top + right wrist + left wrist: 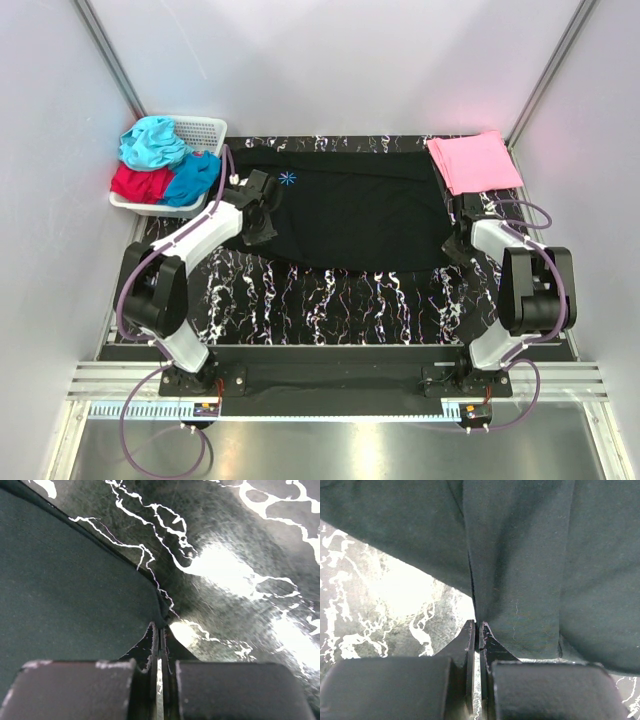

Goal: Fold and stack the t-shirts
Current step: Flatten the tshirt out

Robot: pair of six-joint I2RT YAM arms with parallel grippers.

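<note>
Left gripper point(479, 627) pinching black t-shirt point(350, 205) fold | right gripper point(160, 626) clamped on its corner | right one indistinct from above

Top view bright, even light from overhead; white walls point(330, 60) washed pale, faint pink tint toward right. Shadows on tabletop point(350, 300) soft and faint. Wrist views dimmer, harsher contrast: big blown-out glare patches on glossy tabletop, white veins lost inside them. There black t-shirt point(520, 555) underexposed, greenish grey, weave barely readable. Close to lens, left gripper point(478, 630) and right gripper point(161, 630) soft-edged, probably out of focus.
</note>
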